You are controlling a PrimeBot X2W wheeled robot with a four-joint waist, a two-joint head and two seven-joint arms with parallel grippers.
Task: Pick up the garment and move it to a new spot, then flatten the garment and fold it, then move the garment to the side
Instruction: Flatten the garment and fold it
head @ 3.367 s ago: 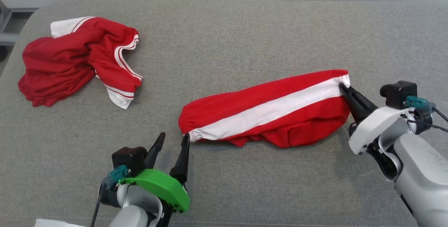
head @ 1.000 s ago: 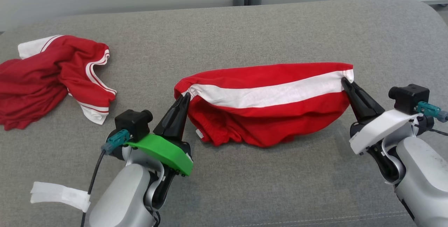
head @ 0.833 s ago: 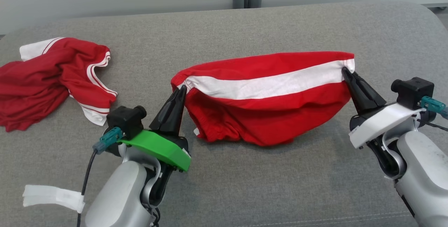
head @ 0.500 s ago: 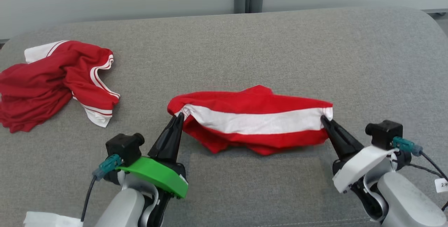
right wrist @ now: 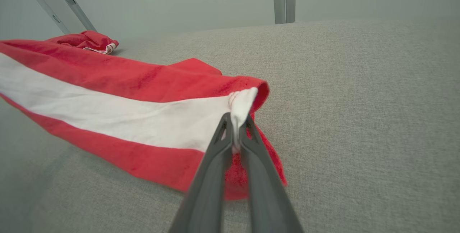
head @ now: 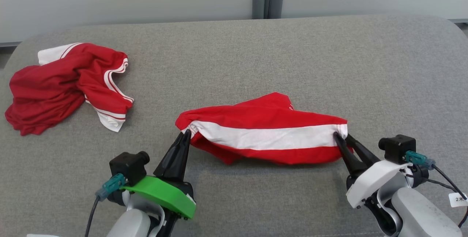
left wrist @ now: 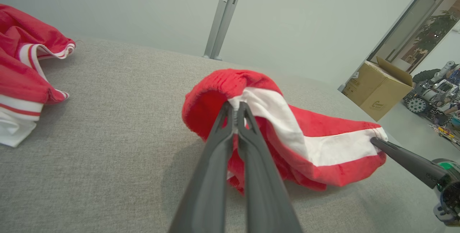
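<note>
The garment [head: 263, 134], red with a broad white stripe, lies stretched left to right on the grey cushioned surface [head: 329, 65]. My left gripper [head: 186, 132] is shut on its left end, pinching the hem where the stripe begins [left wrist: 235, 109]. My right gripper [head: 340, 138] grips the right end, with the white hem caught between its tips [right wrist: 235, 121]. In the left wrist view the garment [left wrist: 312, 143] bunches into a hump near my fingers, and the right gripper [left wrist: 375, 140] holds the far corner. A red flap of the garment [right wrist: 125, 118] sticks out behind the stripe.
A second red garment with white trim [head: 65, 83] lies crumpled at the far left of the surface, also seen as a red heap [left wrist: 21, 67] in the left wrist view. A cardboard box [left wrist: 381, 89] stands on the floor beyond the surface's right end.
Both grippers have come toward me with the garment held between them. It already lay on the surface a second ago and still rests on it. The head camera has also shifted.
</note>
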